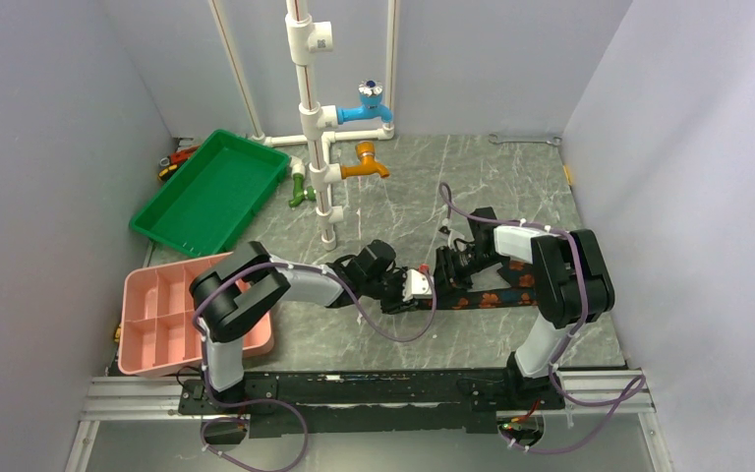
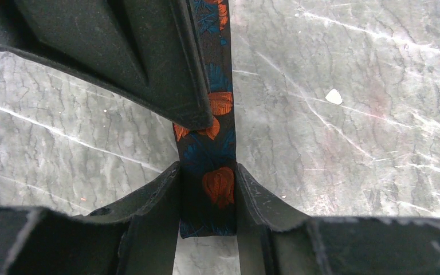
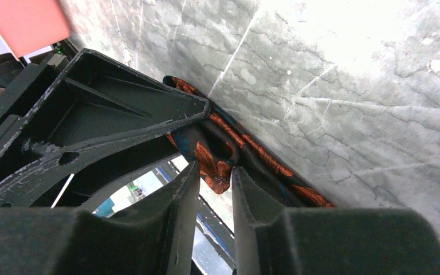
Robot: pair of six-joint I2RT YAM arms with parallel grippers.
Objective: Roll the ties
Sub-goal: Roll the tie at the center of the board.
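Observation:
The black tie (image 1: 493, 298) with orange-red flowers lies on the marble table between the two arms, running right. My left gripper (image 1: 421, 291) is shut on its narrow end. In the left wrist view the tie (image 2: 218, 102) runs up from between my left gripper (image 2: 207, 192), with its squared end just past the fingers. My right gripper (image 1: 450, 270) meets it close by. In the right wrist view my right gripper (image 3: 213, 182) pinches a folded bit of tie (image 3: 211, 162). The rest of the tie trails along the table.
A green tray (image 1: 211, 192) sits at the back left and a pink compartment box (image 1: 162, 315) at the near left. A white pipe stand (image 1: 319, 147) with blue and orange taps stands behind the grippers. A wrench (image 1: 526, 141) lies at the back right. Walls close both sides.

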